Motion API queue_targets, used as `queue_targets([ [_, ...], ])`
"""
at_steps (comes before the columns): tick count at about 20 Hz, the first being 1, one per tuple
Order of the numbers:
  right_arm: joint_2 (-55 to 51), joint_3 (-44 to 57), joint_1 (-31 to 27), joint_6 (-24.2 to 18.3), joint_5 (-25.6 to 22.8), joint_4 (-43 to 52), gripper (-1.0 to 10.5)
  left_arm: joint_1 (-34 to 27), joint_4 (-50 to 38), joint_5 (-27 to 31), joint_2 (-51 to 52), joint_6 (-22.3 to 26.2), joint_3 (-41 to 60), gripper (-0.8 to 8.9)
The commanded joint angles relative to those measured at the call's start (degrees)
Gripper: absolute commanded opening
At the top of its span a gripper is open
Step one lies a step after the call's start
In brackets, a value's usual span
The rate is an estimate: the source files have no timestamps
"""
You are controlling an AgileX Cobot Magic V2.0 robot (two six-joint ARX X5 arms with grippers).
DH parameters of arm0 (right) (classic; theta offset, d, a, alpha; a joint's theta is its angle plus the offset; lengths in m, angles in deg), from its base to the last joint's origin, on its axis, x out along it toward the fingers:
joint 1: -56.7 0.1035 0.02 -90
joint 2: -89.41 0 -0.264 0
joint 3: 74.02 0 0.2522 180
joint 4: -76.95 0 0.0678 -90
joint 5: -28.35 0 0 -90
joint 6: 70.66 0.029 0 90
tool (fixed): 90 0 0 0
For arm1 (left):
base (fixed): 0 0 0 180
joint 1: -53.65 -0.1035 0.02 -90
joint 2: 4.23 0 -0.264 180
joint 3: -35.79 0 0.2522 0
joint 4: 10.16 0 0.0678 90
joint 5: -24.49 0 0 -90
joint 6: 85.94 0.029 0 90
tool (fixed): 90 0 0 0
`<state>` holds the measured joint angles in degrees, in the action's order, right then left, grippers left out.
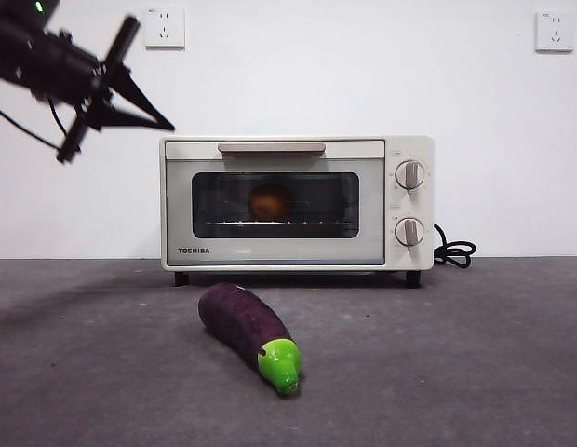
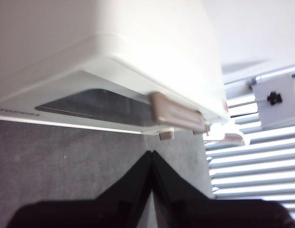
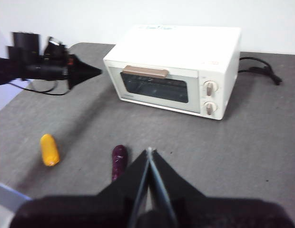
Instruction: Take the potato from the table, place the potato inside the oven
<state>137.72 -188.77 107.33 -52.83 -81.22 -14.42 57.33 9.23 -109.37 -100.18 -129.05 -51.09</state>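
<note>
The cream-white oven (image 1: 288, 168) stands at the back of the table (image 1: 475, 372) with its glass door closed. Through the window the orange-brown potato (image 1: 270, 201) shows on the rack inside. My left gripper (image 1: 166, 125) hangs in the air to the left of the oven, above table height, shut and holding nothing. In the left wrist view its jaws (image 2: 151, 154) meet at a point just in front of the oven's beige handle (image 2: 178, 113). My right gripper (image 3: 149, 152) is raised well back from the oven (image 3: 181, 57), shut and empty.
A dark purple eggplant (image 1: 244, 323) with a green tip lies on the table in front of the oven. A yellow object (image 3: 49, 149) lies further left. The oven's black cord (image 1: 453, 250) trails from its right side. Two wall sockets sit high on the white wall.
</note>
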Motion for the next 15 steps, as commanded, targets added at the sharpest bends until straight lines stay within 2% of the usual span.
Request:
queue_targets([
  [1,-0.1,0.4,0.0,0.6,-3.5,-1.3,0.0,0.0,5.5,1.1,3.6,11.8,-0.2,-0.05],
  [4,0.2,0.5,0.0,0.6,-8.3,-1.3,0.0,0.0,13.1,3.2,8.0,20.9,-0.2,-0.05],
  [8,0.2,0.5,0.0,0.6,-8.9,-1.3,0.0,0.3,22.6,6.6,14.5,30.2,-0.2,-0.05],
  [11,0.3,0.8,0.0,0.7,-8.5,-1.3,0.0,0.7,26.8,8.0,19.3,33.6,-0.2,-0.05],
  [15,1.1,0.9,0.0,1.2,-8.3,-1.3,0.0,0.7,29.6,7.9,25.6,34.6,-0.2,-0.05],
])
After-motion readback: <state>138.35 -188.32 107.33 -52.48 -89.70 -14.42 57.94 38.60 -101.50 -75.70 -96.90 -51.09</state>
